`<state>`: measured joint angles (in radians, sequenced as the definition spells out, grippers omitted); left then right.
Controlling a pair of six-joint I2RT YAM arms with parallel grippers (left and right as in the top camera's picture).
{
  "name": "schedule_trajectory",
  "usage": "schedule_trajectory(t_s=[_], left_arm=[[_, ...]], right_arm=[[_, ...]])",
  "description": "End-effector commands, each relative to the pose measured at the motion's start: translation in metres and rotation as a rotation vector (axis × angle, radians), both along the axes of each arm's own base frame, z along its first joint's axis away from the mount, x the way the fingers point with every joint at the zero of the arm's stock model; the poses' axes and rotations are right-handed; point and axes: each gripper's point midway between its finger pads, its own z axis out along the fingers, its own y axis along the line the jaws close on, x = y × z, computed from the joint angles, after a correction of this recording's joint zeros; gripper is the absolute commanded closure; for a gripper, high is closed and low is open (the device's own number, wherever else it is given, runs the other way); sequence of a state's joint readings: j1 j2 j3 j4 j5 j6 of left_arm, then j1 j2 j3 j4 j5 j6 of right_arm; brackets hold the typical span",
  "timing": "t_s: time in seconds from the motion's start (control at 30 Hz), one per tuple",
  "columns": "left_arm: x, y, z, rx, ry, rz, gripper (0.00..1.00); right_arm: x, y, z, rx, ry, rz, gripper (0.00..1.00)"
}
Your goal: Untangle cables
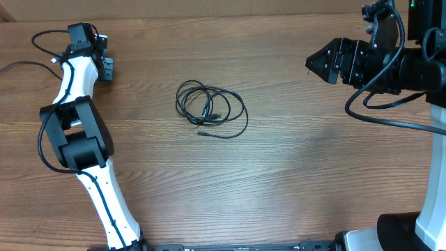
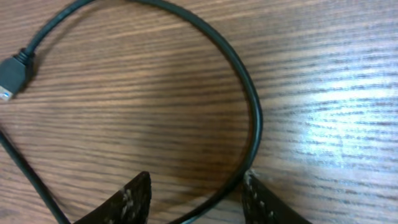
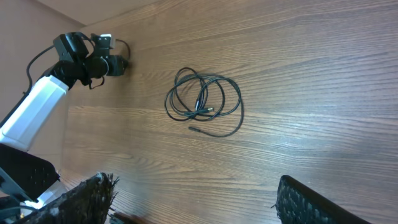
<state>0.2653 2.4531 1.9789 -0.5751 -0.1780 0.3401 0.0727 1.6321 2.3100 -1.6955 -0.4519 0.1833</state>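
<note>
wooden table (image 1: 293, 174): brown top, its grain running side to side, carrying two cable items.

item one, coiled black cable bundle (image 1: 211, 110): is lying flat near the middle of the table, with several loops overlapping one another. one loose end (image 1: 200, 132) is sticking out at the bundle's near edge.

item two, second black cable (image 2: 255, 112): is lying at the far left corner, well apart from the bundle, curving in a wide arc on the wood. its flat plug (image 2: 12, 73) is resting on the surface.
</note>
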Motion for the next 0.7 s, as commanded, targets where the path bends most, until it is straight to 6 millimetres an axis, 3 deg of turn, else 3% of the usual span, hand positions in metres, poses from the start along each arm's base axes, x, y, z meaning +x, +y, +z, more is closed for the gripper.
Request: schedule_trajectory(t_s=[0.0, 0.13, 0.27, 0.37, 0.5, 0.67], left_arm=[[-0.017, -0.019, -0.060, -0.123, 0.102, -0.050, 0.48], [-0.021, -0.020, -0.062, -0.195, 0.099, -0.048, 0.48], [-0.032, -0.015, -0.066, -0.271, 0.112, -0.034, 0.54], [-0.038, -0.015, -0.067, -0.326, 0.117, -0.035, 0.62], [-0.042, -0.015, -0.068, -0.340, 0.131, -0.030, 0.95], [-0.034, -0.021, -0.056, -0.332, 0.118, -0.037, 0.96]], right_arm=[[0.000, 0.001, 0.000, -0.006, -0.002, 0.003, 0.16], [0.000, 0.001, 0.000, -0.006, -0.003, 0.003, 0.16], [0.000, 0.001, 0.000, -0.006, -0.003, 0.003, 0.16], [0.000, 0.001, 0.000, -0.006, -0.003, 0.004, 0.16], [0.000, 0.001, 0.000, -0.006, -0.003, 0.003, 0.16], [0.000, 0.001, 0.000, -0.006, -0.003, 0.004, 0.15]])
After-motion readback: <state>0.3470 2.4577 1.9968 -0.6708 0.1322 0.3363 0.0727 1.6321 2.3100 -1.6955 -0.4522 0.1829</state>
